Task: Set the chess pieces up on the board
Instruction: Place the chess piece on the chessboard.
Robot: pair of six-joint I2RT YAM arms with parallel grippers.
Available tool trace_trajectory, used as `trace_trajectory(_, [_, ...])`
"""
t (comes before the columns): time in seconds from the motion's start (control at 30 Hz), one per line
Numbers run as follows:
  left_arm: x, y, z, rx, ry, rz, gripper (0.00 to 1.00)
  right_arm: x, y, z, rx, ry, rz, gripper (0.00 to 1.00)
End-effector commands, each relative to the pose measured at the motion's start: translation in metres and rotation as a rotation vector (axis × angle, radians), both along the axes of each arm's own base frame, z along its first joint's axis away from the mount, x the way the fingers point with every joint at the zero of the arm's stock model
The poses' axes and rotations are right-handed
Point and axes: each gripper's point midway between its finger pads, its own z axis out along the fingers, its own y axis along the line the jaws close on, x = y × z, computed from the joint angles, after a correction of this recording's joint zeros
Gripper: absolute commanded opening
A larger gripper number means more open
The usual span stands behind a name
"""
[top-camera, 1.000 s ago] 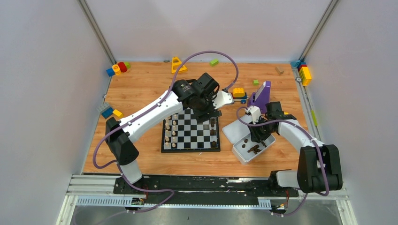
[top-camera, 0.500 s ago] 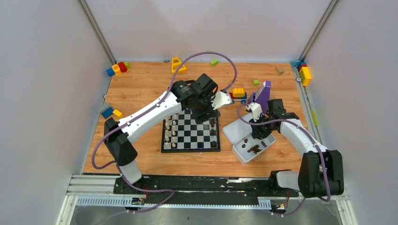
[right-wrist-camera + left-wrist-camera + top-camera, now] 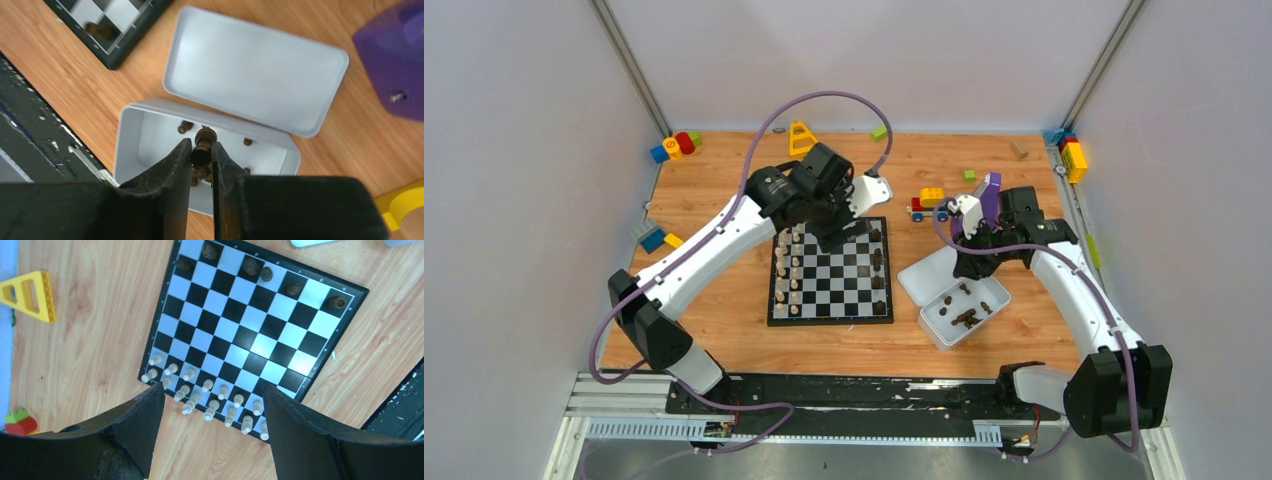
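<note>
Lifting off the white tray (image 3: 131,140), the right fingers (image 3: 175,170) now sit higher than a second ago, clenched on one dark chess piece (image 3: 203,142) over the tray. The left fingers (image 3: 140,425) have swung leftward, released and empty above the board (image 3: 250,335). On it I count six dark chessmen (image 3: 293,288) and about fifteen cream chessmen (image 3: 223,391) in two rows. One lid (image 3: 255,70) lies beside the tray.
</note>
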Motion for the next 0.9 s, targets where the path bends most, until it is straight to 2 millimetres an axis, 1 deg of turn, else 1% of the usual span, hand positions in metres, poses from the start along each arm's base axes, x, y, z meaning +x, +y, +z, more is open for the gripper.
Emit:
trace_trajectory(0.0, [0.012,0.024,0.025,-0.096,-0.054,0.084,0.81,0.007,0.045,0.05,0.133,-0.067,0.089,0.14])
trace_trajectory(0.03, [0.013,0.028,0.026,-0.113,-0.052,0.102,0.82,0.007,0.054,0.053,0.135,-0.07,0.109,0.14])
trace_trajectory(0.07, [0.016,0.039,0.027,-0.122,-0.054,0.132,0.83,0.008,0.063,0.054,0.131,-0.07,0.132,0.14])
trace_trajectory(0.1, [0.017,0.042,0.029,-0.142,-0.054,0.15,0.84,0.009,0.072,0.056,0.124,-0.079,0.155,0.14])
trace_trajectory(0.13, [0.02,0.054,0.03,-0.153,-0.058,0.184,0.85,0.007,0.081,0.054,0.113,-0.079,0.184,0.14])
trace_trajectory(0.17, [0.022,0.058,0.032,-0.173,-0.062,0.206,0.88,0.005,0.091,0.051,0.103,-0.079,0.214,0.14])
trace_trajectory(0.2, [0.024,0.071,0.035,-0.187,-0.072,0.244,0.89,0.004,0.099,0.048,0.087,-0.08,0.24,0.14])
trace_trajectory(0.23, [0.024,0.076,0.043,-0.217,-0.091,0.264,0.91,0.0,0.111,0.043,0.072,-0.082,0.278,0.14])
trace_trajectory(0.27, [0.028,0.088,0.042,-0.222,-0.093,0.303,0.93,-0.001,0.119,0.037,0.055,-0.076,0.305,0.14])
trace_trajectory(0.3, [0.029,0.092,0.046,-0.243,-0.101,0.324,0.95,-0.003,0.126,0.032,0.038,-0.071,0.327,0.14])
trace_trajectory(0.33, [0.03,0.103,0.05,-0.257,-0.115,0.355,0.96,-0.005,0.133,0.025,0.02,-0.064,0.35,0.14])
trace_trajectory(0.37, [0.029,0.107,0.057,-0.283,-0.134,0.368,0.98,-0.006,0.14,0.018,0.0,-0.056,0.369,0.14])
trace_trajectory(0.4, [0.03,0.114,0.058,-0.29,-0.138,0.392,0.99,-0.007,0.145,0.013,-0.018,-0.05,0.384,0.14])
trace_trajectory(0.43, [0.028,0.117,0.064,-0.307,-0.154,0.396,1.0,-0.007,0.15,0.007,-0.034,-0.043,0.398,0.13])
trace_trajectory(0.47, [0.028,0.122,0.062,-0.309,-0.154,0.412,1.0,-0.007,0.155,0.002,-0.046,-0.037,0.411,0.13])
trace_trajectory(0.5, [0.027,0.125,0.067,-0.321,-0.17,0.415,1.0,-0.007,0.16,-0.001,-0.053,-0.034,0.422,0.13])
trace_trajectory(0.6, [0.027,0.133,0.064,-0.324,-0.177,0.439,1.0,-0.006,0.173,-0.005,-0.068,-0.034,0.452,0.13])
trace_trajectory(0.67, [0.026,0.136,0.063,-0.327,-0.18,0.446,1.0,-0.001,0.179,-0.005,-0.083,-0.049,0.455,0.12])
trace_trajectory(0.73, [0.026,0.138,0.064,-0.333,-0.187,0.454,1.0,0.013,0.184,0.003,-0.096,-0.088,0.435,0.12])
trace_trajectory(0.87, [0.027,0.141,0.065,-0.347,-0.189,0.466,1.0,0.053,0.19,0.015,-0.15,-0.169,0.35,0.11])
